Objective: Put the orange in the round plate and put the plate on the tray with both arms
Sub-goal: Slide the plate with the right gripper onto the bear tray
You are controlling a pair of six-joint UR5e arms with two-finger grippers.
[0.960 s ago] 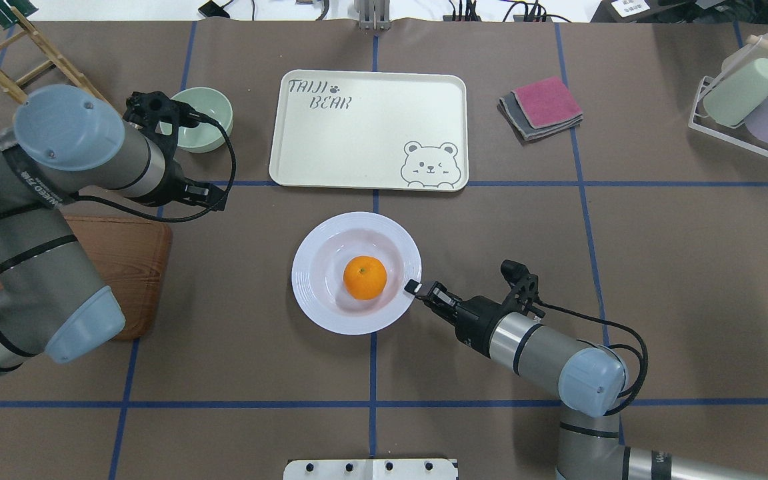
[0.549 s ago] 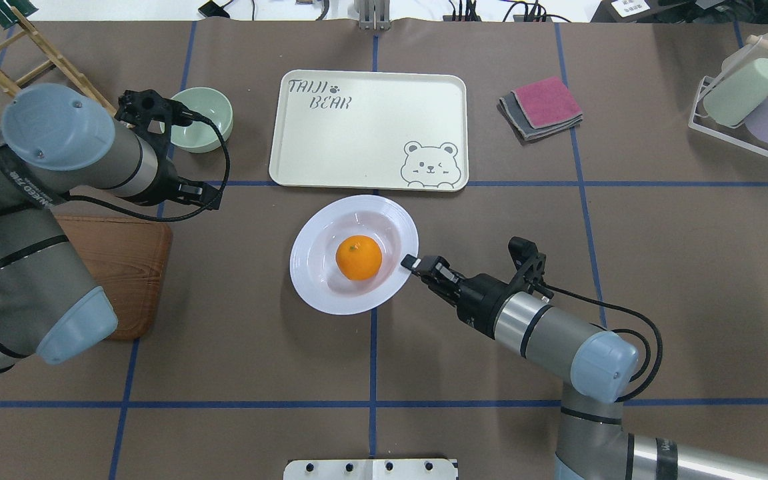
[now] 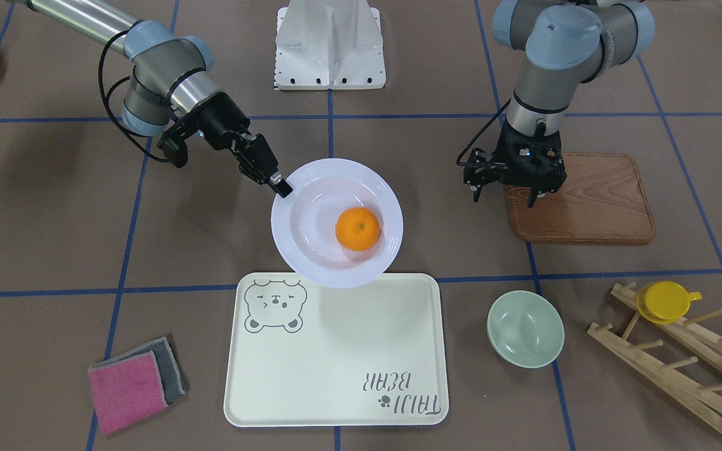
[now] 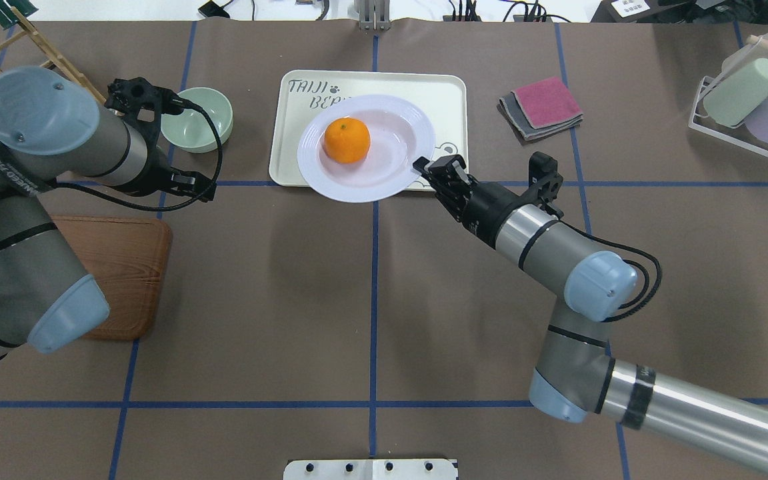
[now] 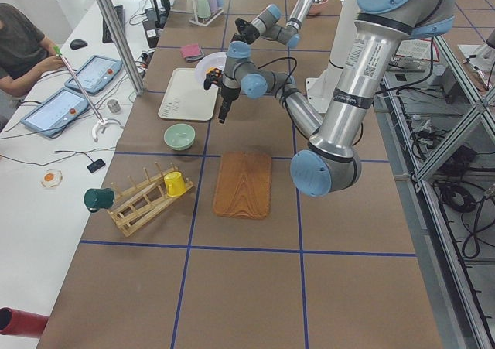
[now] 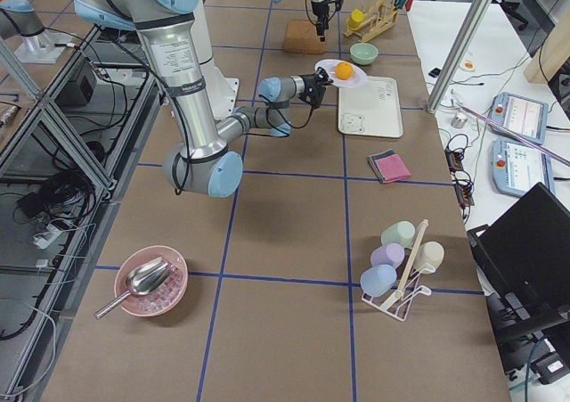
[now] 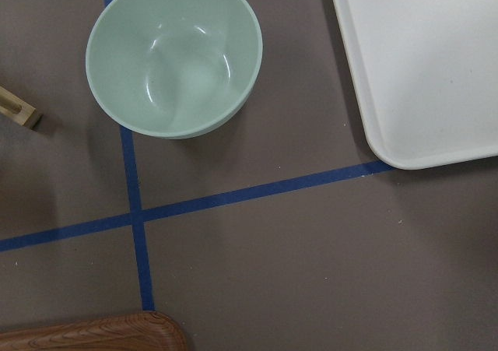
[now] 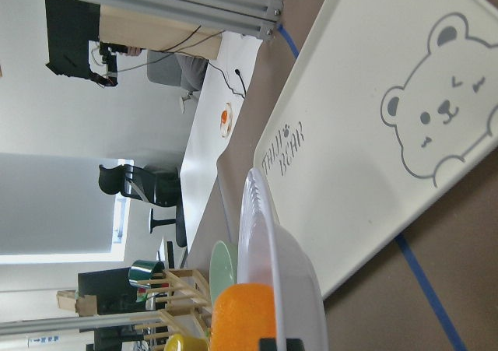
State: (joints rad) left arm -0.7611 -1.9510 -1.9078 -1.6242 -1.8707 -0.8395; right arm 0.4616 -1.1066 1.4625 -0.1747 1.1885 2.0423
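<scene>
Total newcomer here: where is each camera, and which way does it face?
Front-facing: across the table, facing the robot, looking down; left arm, right arm.
Overhead: behind the robot, looking forward and down; both arms, right gripper holding the round plate.
Exterior left: table end; left arm nearest.
Exterior right: opposite end; right arm nearest.
Left wrist: down at green bowl, tray corner; no robot parts.
Right wrist: along the plate, over the tray.
Shared: front-facing and overhead both show the orange.

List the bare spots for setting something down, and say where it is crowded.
Free: the whole tray, and the table between the board and the right arm. Crowded: around the bowl and rack.
</scene>
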